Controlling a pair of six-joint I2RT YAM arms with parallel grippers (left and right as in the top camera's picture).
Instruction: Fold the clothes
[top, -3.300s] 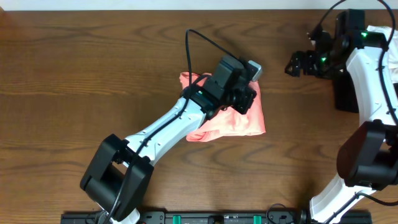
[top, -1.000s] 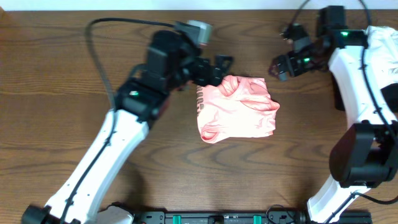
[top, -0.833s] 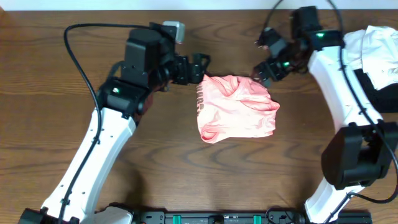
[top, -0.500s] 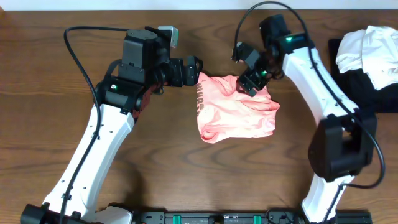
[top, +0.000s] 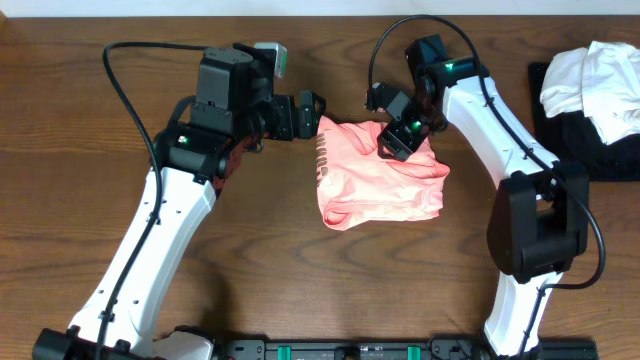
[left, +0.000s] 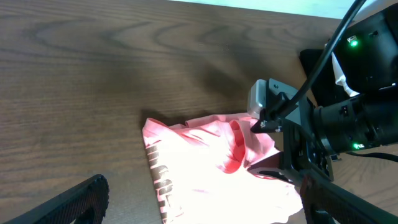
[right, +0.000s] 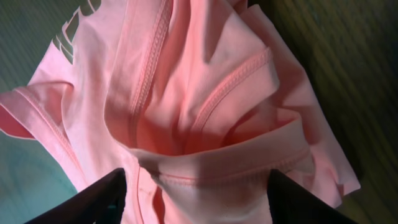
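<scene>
White garments (top: 590, 72) on black mat (top: 578, 150), well right of shirt (top: 375, 185).

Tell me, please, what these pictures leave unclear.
Overhead: the right gripper covers the top edge of the shirt.
Left wrist: the print runs off the bottom edge; unreadable.
Overhead: the white garments and black mat are cut off by the right edge.

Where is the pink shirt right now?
Overhead: the pink shirt lies bunched mid-table, left gripper at its far-left corner, right gripper over its far edge.
</scene>
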